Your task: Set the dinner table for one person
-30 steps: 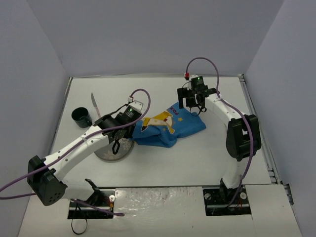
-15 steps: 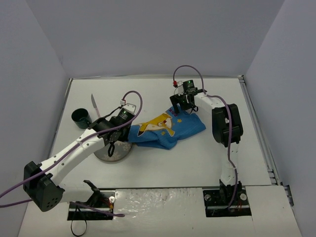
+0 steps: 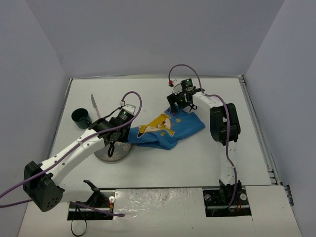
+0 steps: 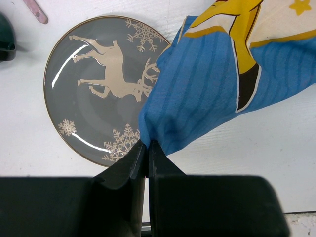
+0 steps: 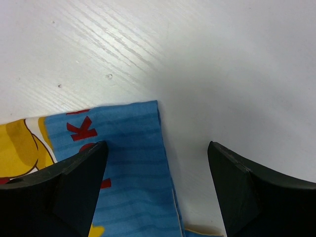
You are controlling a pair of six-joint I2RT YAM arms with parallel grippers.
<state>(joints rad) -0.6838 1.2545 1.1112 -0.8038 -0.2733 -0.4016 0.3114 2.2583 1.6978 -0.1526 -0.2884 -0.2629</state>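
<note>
A blue cartoon-print placemat (image 3: 168,127) lies crumpled on the white dinner table (image 3: 197,158). My left gripper (image 4: 147,144) is shut on the placemat's near-left corner (image 4: 197,98), which hangs over the edge of a grey reindeer plate (image 4: 94,98). In the top view that gripper (image 3: 127,134) sits over the right part of the plate (image 3: 111,153). My right gripper (image 5: 158,148) is open low over the placemat's far corner (image 5: 128,163). Its left finger is over the cloth and its right finger is over bare table. From above, the right gripper (image 3: 174,107) is at the cloth's far edge.
A dark green cup (image 3: 81,117) and a pink-handled knife (image 3: 94,104) lie at the far left of the table. Metal rails run along the table's right edge (image 3: 256,123). Grey walls enclose the sides and back.
My right arm swung left along the placemat's far edge to its far corner, and its jaws narrowed slightly. My left gripper drew its corner of the cloth a little left.
</note>
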